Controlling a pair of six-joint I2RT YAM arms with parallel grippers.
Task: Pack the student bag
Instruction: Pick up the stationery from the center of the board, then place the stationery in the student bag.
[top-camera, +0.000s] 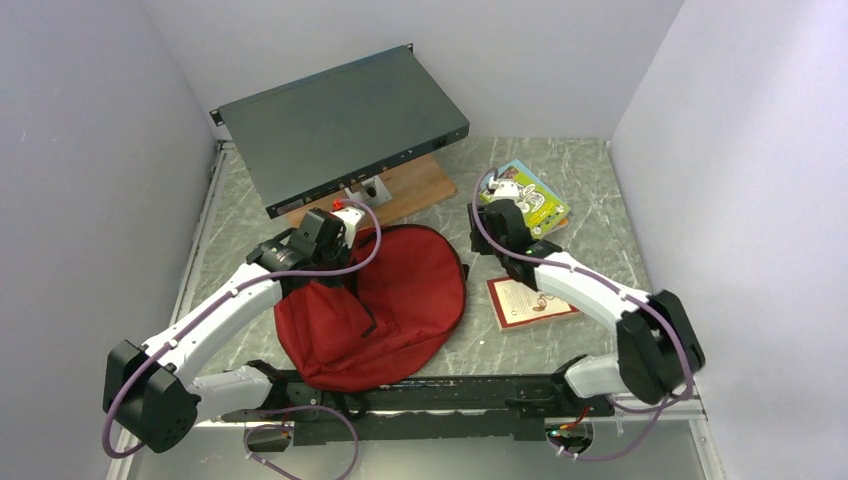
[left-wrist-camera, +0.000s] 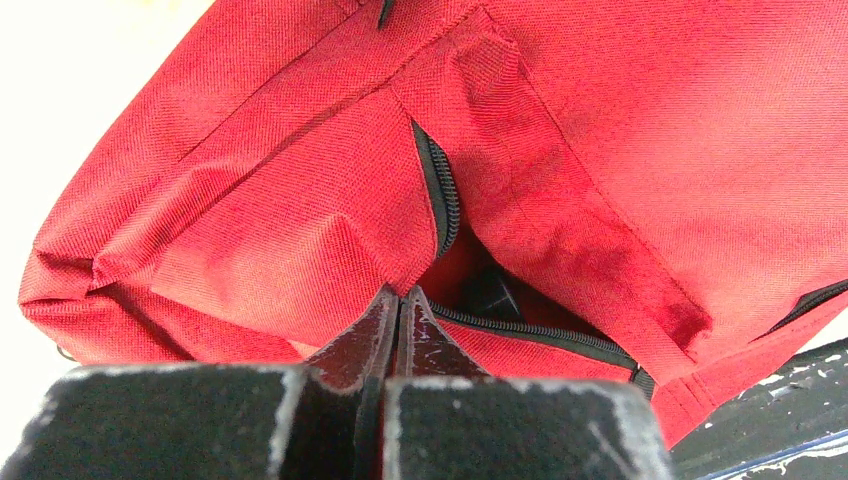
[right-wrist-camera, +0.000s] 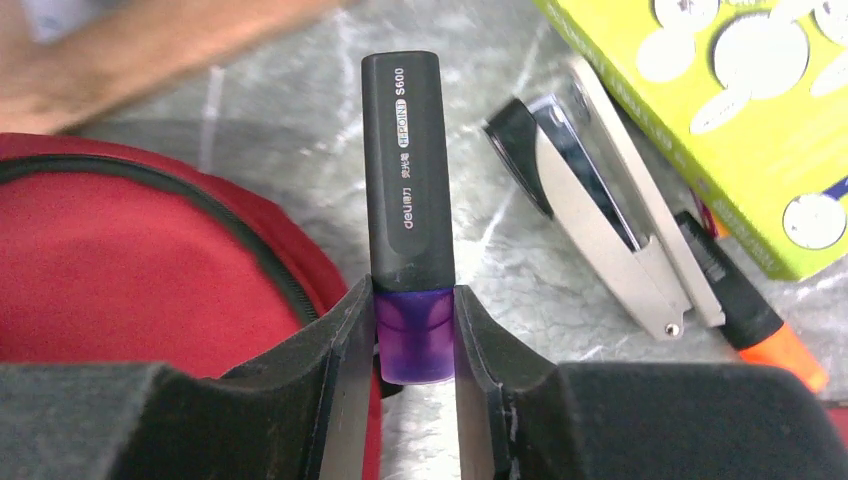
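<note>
Right gripper (right-wrist-camera: 412, 296) is clamped on the purple body of a highlighter (right-wrist-camera: 405, 160). The dark cap points straight out beyond the fingertips, so the pen's long axis runs in line with the fingers. Under it on the table (top-camera: 590, 190) lie a stapler (right-wrist-camera: 600, 200), an orange marker (right-wrist-camera: 760, 325) and the green book (right-wrist-camera: 720, 110), all to the right of the pen and not touching it. The student bag (top-camera: 385, 300) lies flat in the near-middle of the table, with its rounded red edge and black zip line just left of the right gripper in the right wrist view. Left gripper (left-wrist-camera: 400, 300) has its jaws pressed together on a fold of the bag's fabric right beside the parted zipper (a dark slit of lining shows between the 2 zip tracks). From above, that pinch sits on the bag's far-left side, below the grey rack unit (top-camera: 340, 125). Judgement: the pen has to travel left and slightly nearer, across the top of the bag, to reach the slit the left arm holds. The left arm is at the mouth, and the right arm is the 1 with the load. The slit looks narrow, so going in cap first along the pen's axis seems the safer entry. Whether the opening gapes wide enough cannot be told from above. A second booklet (top-camera: 528, 300) lies on the table right of the bag.
</note>
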